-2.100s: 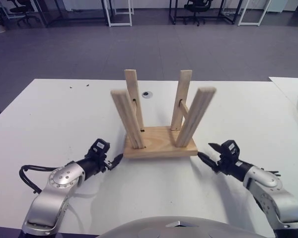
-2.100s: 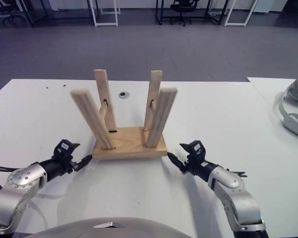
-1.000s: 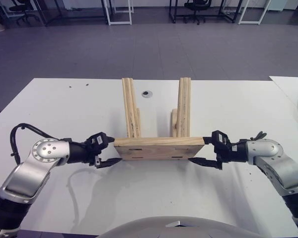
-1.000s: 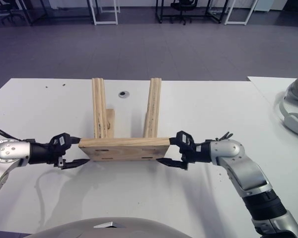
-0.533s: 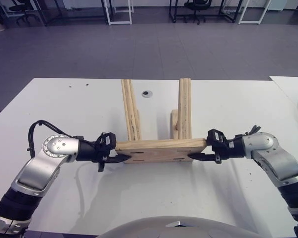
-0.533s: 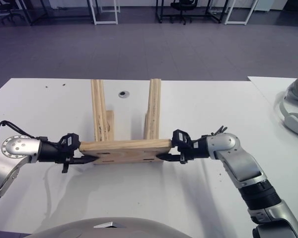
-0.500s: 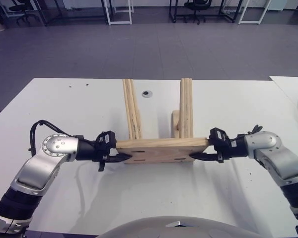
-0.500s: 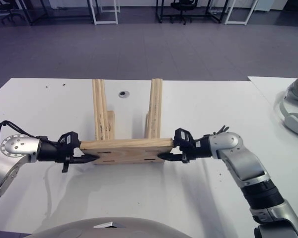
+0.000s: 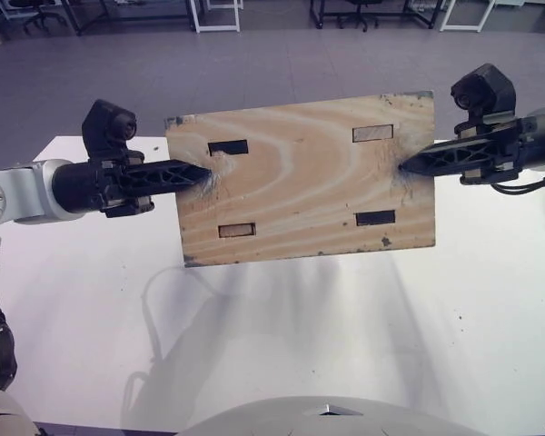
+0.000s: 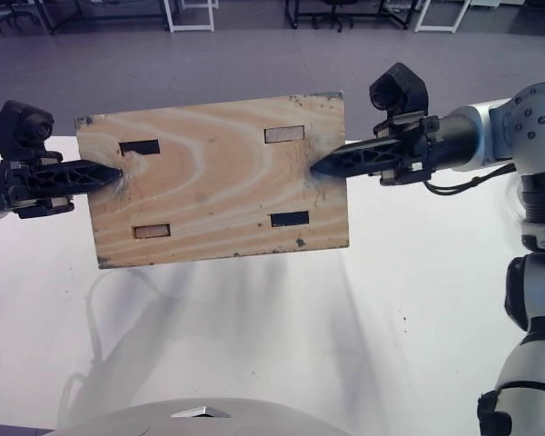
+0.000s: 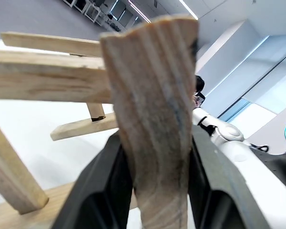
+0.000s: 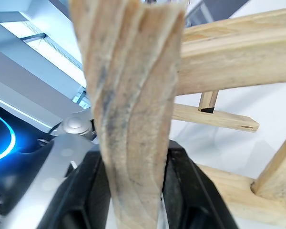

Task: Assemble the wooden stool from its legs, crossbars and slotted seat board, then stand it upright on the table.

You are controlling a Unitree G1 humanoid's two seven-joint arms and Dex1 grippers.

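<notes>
Held clear above tabletop (image 9: 282, 345) by left claw (image 9: 203, 173) and right claw (image 9: 404, 167), each clamped on an opposite seat edge of stool (image 9: 300, 182); risk of pivot or drop from thin edge grips, uneven lowering.

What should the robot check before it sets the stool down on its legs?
1. Grip of left end effector on seat board edge: ok.
2. Grip of right end effector on the opposite edge: ok.
3. Board held above the table: ok.
4. Board level: not ok, it tilts.
5. All legs pushed fully into the slots: cannot tell.
</notes>
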